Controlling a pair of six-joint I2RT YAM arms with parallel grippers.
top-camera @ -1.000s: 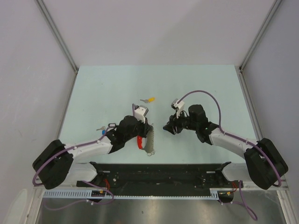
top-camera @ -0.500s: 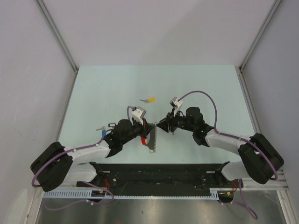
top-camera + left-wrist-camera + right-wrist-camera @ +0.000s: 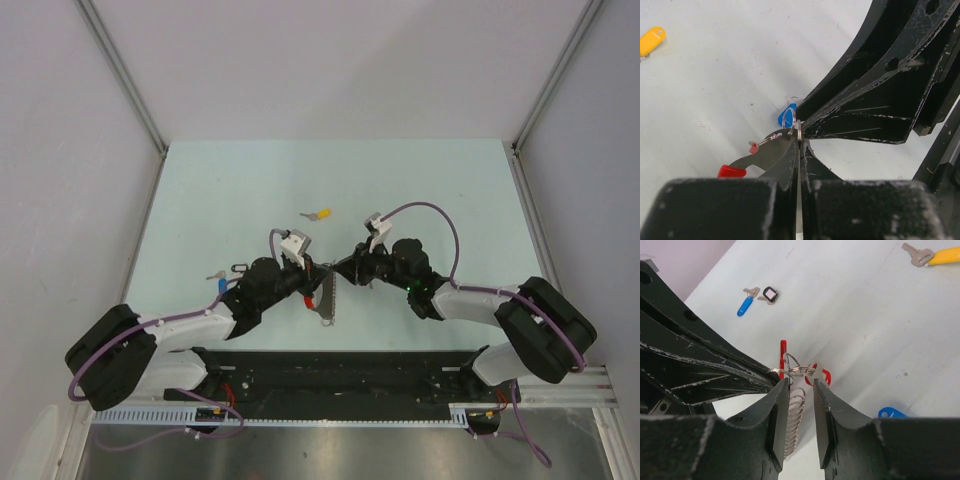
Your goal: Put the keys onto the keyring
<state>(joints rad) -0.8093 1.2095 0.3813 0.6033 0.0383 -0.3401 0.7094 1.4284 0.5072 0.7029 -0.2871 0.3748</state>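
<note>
Keyring: we see the keyring [image 3: 327, 300] held off the table [image 3: 420, 180] at mid-front, between the two arms. Its chain hangs down and its red tag [image 3: 731, 171] sits just below the grip.
Left claw: the left claw [image 3: 799, 142] is clamped tight on the keyring's wire loop, which stands up just past its tips.
Right claw: the right claw [image 3: 801, 385] has its jaws apart, one on each side of that same loop. We cannot tell whether either finger touches the wire yet.
Keys: one blue key [image 3: 744, 306] lies beside the black tag [image 3: 770, 294], well to the left. The yellow key [image 3: 320, 214] lies farther back. A second blue cap [image 3: 786, 116] shows right behind the loop, and we cannot tell whether it is threaded on.
Step in hand: we judge this to be the left claw handing the keyring over to the right claw. The yellow key and the left blue key are not yet on.
Next move: it calls for a fine pinch on thin wire, with the left claw then letting go. The loop could easily twist or slip out.
Changed: a second ago the right claw stood clearly apart from the left, with wider jaws. It has since come in tip to tip and narrowed. The loose keys have not moved.
</note>
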